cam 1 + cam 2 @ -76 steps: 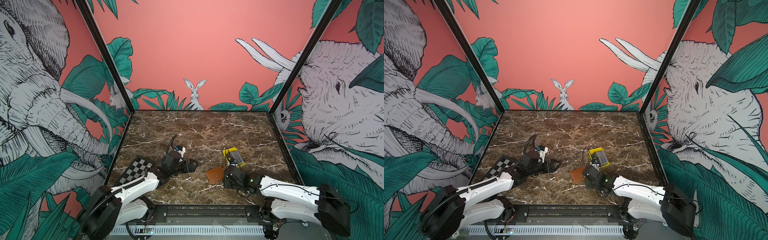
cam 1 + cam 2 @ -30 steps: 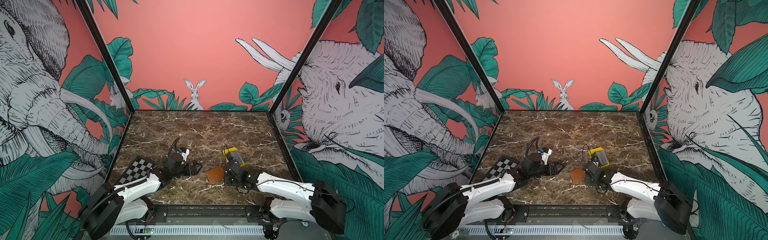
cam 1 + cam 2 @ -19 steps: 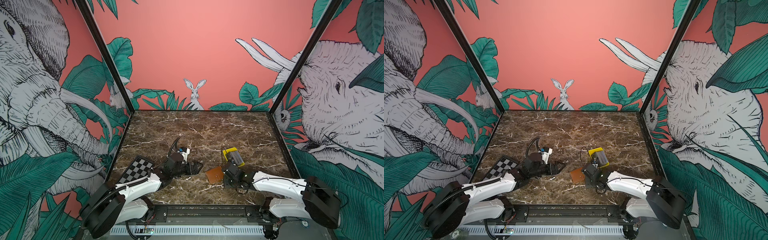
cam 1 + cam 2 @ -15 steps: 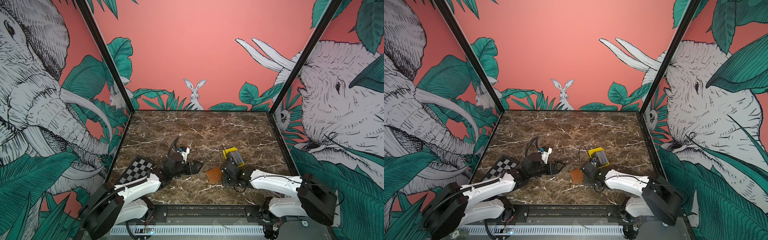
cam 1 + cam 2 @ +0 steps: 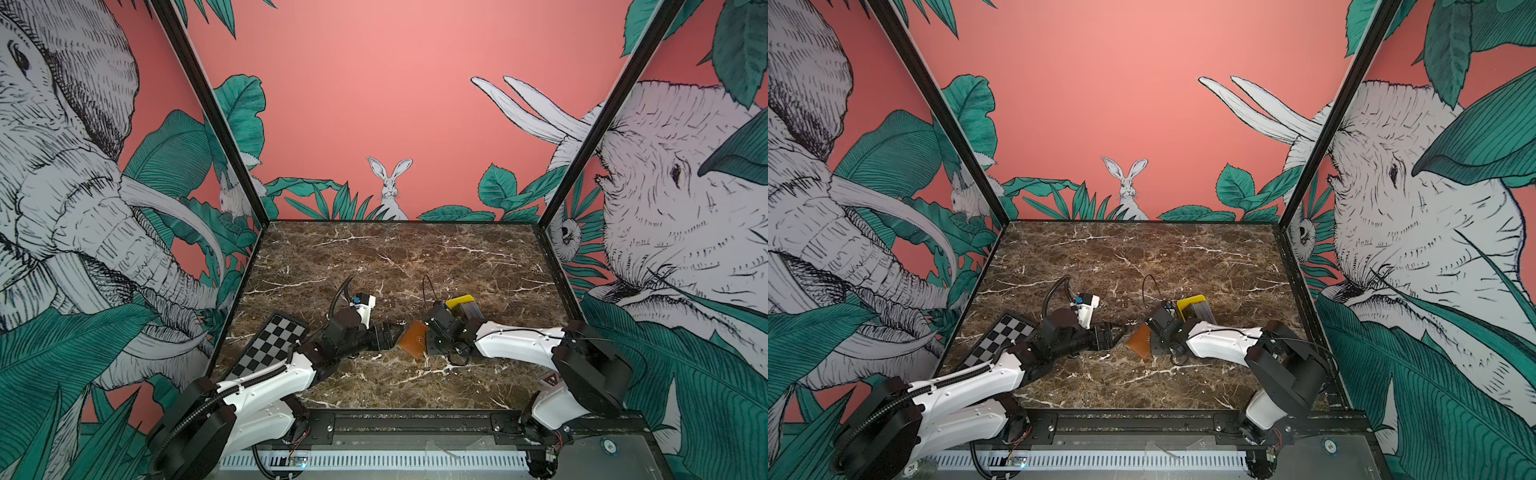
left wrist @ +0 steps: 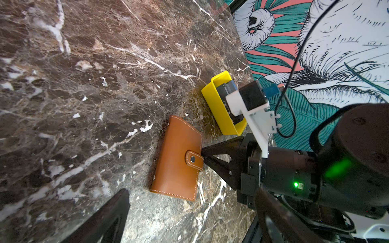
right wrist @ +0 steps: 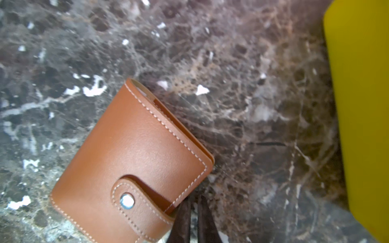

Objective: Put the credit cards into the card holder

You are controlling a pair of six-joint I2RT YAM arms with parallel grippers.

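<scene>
**Q:** Top views: what is shown?

**A:** The card holder (image 5: 411, 344) lies closed and flat on the marble tabletop (image 5: 374, 257), between the two grippers. The left gripper (image 5: 390, 336) stands open just beside the holder's far long edge. The right gripper (image 5: 429, 347) is closed to a narrow point at the near long edge. The credit cards (image 5: 467, 309) sit in the yellow tray (image 5: 458, 299), just behind the right gripper's wrist.

**Q:** Left wrist view: how is the holder oriented?

**A:** The snap faces up. The holder's (image 6: 179, 160) long axis runs crosswise to the line joining the grippers. The tab (image 6: 193, 161) wraps over the opening edge and points away from the right gripper's (image 6: 202, 155) tips, which are by its fold. The spine side faces the left gripper, whose fingers (image 6: 113, 212) are spread wide and hold nothing.

**Q:** Right wrist view: is the tab gripped?

**A:** I cannot tell. The nearly joined tips (image 7: 194, 199) sit against the tab's edge, directly ahead of the hand.

**Q:** How is this step done well?

**A:** The step is probably unsnapping the tab. Catch the tab's free end and peel it along the short axis, away from the snap. Let the left gripper brace the spine side, or the whole holder may slide or lift.
</scene>
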